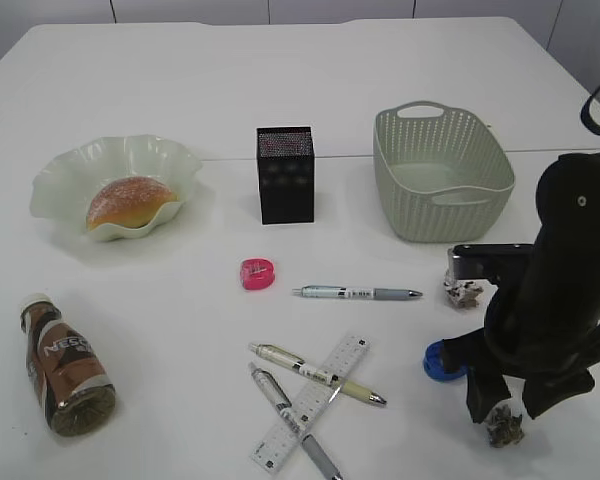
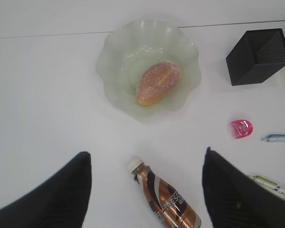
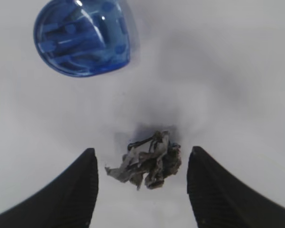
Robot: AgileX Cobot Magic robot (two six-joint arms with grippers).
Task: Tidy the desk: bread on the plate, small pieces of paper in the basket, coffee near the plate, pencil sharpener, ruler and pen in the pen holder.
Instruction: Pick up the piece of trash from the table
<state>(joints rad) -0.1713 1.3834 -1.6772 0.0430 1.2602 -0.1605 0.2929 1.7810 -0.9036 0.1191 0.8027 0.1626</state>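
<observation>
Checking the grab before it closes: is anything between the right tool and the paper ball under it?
Nothing visible. The right tool is open with the crumpled paper ball lying on the desk between its fingers. The blue sharpener sits beyond, clear of the gap.

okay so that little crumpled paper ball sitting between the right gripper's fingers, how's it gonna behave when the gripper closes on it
The small crumpled grey-white paper ball looks loosely wadded with ragged edges, so it will probably squash rather than resist. It appears light, so a brushing finger could nudge it along the smooth white desk. The right gripper stands open around it, so closing centred should likely catch it.
</observation>
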